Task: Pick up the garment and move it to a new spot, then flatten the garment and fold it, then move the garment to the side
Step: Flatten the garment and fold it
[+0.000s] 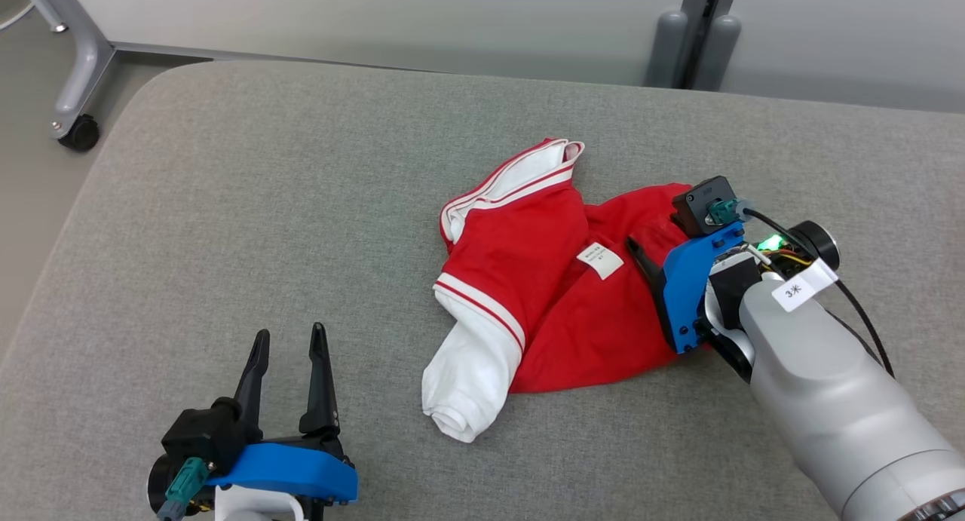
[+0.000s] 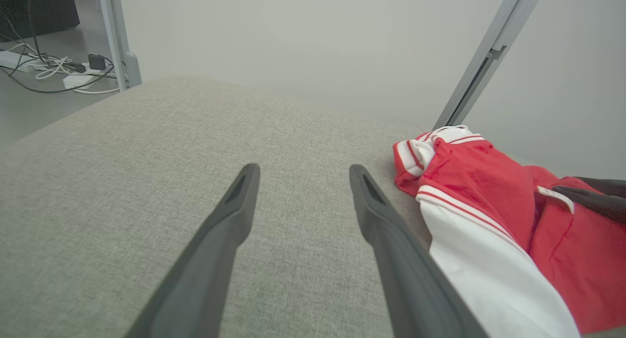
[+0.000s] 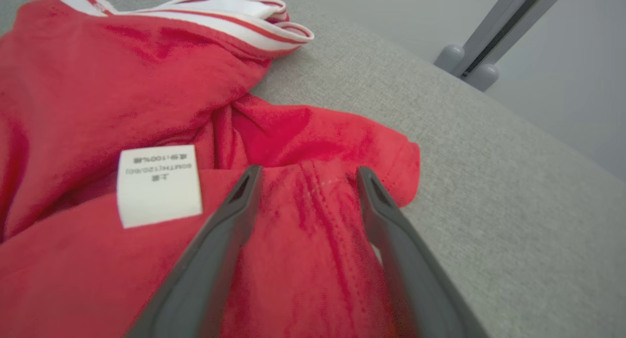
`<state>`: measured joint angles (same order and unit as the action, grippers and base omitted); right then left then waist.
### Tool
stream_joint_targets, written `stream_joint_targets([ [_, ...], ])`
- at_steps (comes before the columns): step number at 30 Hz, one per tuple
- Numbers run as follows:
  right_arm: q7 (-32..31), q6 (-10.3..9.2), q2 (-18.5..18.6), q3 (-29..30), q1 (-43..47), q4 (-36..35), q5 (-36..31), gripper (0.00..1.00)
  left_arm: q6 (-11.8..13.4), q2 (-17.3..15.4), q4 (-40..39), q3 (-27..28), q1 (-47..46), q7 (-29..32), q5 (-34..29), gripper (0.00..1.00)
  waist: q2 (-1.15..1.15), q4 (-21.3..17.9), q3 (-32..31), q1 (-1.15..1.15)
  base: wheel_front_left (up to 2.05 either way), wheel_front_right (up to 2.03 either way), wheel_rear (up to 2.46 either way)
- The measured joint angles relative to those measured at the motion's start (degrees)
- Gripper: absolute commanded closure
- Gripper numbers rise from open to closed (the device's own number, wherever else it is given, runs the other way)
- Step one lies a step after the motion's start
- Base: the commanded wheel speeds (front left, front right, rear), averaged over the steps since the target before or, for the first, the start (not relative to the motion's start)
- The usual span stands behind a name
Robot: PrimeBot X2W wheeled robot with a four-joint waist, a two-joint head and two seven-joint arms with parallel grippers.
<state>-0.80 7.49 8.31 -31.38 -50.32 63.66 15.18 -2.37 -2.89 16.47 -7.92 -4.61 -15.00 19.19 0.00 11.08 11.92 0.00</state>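
The garment [image 1: 543, 280] is a red shirt with white, red-striped sleeves, lying crumpled at the middle of the grey padded surface [image 1: 301, 204]. A white label [image 1: 601, 261] faces up on it. My right gripper [image 1: 644, 233] hovers open just above the garment's right part, its two fingers straddling a red hem fold [image 3: 313, 201] without pinching it. The label [image 3: 159, 184] lies left of those fingers. My left gripper [image 1: 290, 331] rests open near the front left, over bare surface, holding nothing. In the left wrist view the left gripper [image 2: 304, 169] has the garment [image 2: 479, 191] to its right.
A wheeled metal frame leg [image 1: 75, 129] stands off the surface's far left corner. A grey upright post [image 1: 693, 46] rises behind the far edge. Cables and a power strip [image 2: 58, 69] lie on the floor. Bare grey padding spreads to the left of the garment.
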Motion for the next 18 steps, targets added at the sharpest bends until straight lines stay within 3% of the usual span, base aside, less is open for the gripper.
stream_joint_targets([
  [4,-3.4,0.0,-0.6,-0.3,0.0,0.8,2.6,0.02,0.2,0.0,0.0,0.0,-0.1,0.0,0.1,0.0,0.0,0.8,0.4,0.0,0.0,0.0,0.0],
  [5,-3.6,0.0,-0.6,-0.6,0.0,0.6,3.2,0.39,0.3,0.0,0.0,-0.1,-0.1,0.0,0.2,0.0,0.0,0.9,0.4,0.0,0.0,0.0,0.0],
  [6,-3.1,0.0,-0.5,-0.7,0.0,0.3,3.7,0.6,0.3,0.0,0.0,-0.1,-0.1,0.0,0.3,0.0,0.0,0.9,0.5,0.0,0.0,0.0,0.0],
  [7,-2.9,0.0,-0.3,-0.9,0.0,0.0,4.0,0.76,0.3,0.0,0.0,0.0,-0.1,0.0,0.4,0.0,0.0,0.9,0.5,0.0,0.0,0.0,0.0],
  [9,-1.5,0.0,0.0,-1.4,0.0,-0.8,4.7,1.0,0.4,0.0,0.0,0.1,-0.1,0.0,0.4,0.0,0.0,0.6,0.5,0.0,0.0,0.0,0.0],
  [18,7.2,0.0,2.4,-2.1,0.5,-7.3,6.9,1.0,0.2,0.0,0.0,0.1,-0.1,0.0,-0.5,0.0,0.0,-2.5,-0.5,0.0,0.0,0.0,0.0],
])
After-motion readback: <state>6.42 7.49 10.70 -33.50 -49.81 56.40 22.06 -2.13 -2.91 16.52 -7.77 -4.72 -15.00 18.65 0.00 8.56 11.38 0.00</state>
